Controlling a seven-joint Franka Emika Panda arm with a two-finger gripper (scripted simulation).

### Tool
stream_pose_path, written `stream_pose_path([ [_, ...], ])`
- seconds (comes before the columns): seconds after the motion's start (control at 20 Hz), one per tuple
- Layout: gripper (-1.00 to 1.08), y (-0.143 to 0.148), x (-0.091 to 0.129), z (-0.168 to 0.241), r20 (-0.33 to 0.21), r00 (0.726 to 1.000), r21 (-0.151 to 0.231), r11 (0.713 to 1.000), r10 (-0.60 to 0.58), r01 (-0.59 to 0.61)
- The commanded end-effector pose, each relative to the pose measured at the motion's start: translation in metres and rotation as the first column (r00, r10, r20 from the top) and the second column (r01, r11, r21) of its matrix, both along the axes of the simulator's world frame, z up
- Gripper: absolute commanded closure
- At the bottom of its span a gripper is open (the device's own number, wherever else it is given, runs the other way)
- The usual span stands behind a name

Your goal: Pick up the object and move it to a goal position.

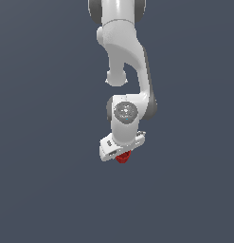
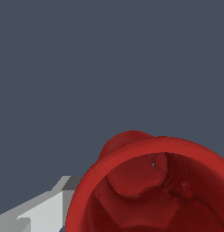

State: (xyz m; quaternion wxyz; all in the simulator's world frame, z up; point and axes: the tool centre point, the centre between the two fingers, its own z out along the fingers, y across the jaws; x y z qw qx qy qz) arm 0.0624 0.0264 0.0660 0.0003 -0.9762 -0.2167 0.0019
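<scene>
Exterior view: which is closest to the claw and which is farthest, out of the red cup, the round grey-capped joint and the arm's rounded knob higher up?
1. Red cup: right at the claw, poking out beneath it.
2. Grey-capped joint: just above the claw.
3. Rounded knob: higher still, slightly toward the exterior view's left.

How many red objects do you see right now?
1: a small red cup-like cylinder directly under the white gripper, filling the wrist view close up. Anything hidden behind the arm can't be ruled out.
</scene>
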Motion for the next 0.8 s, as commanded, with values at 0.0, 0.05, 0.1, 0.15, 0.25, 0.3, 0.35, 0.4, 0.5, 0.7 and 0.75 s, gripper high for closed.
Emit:
stream_pose_path([
  [0.0, 1.08, -0.012, -0.009, 0.009, 0.003, 1.0, 0.0, 1.0, -0.001, 0.001],
  [0.05, 1.08, -0.017, -0.014, 0.013, 0.003, 1.0, 0.0, 1.0, -0.001, 0.001],
  [0.1, 1.08, -0.023, -0.019, 0.017, 0.003, 1.0, 0.0, 1.0, -0.001, 0.001],
  [0.15, 1.08, -0.029, -0.024, 0.021, 0.003, 1.0, 0.0, 1.0, -0.001, 0.001],
  [0.25, 1.08, -0.042, -0.035, 0.031, 0.003, 1.0, 0.0, 1.0, -0.001, 0.001],
  [0.3, 1.08, -0.049, -0.041, 0.035, 0.003, 1.0, 0.0, 1.0, -0.001, 0.001],
  [0.35, 1.08, -0.055, -0.046, 0.04, 0.003, 1.0, 0.0, 1.0, -0.001, 0.001],
  [0.4, 1.08, -0.061, -0.052, 0.044, 0.003, 1.0, 0.0, 1.0, -0.001, 0.001],
  [0.5, 1.08, -0.074, -0.062, 0.052, 0.003, 1.0, 0.0, 1.0, -0.001, 0.001],
  [0.7, 1.08, -0.096, -0.08, 0.068, 0.004, 1.0, 0.0, 1.0, -0.001, 0.001],
  [0.75, 1.08, -0.1, -0.084, 0.071, 0.004, 1.0, 0.0, 1.0, -0.001, 0.001],
])
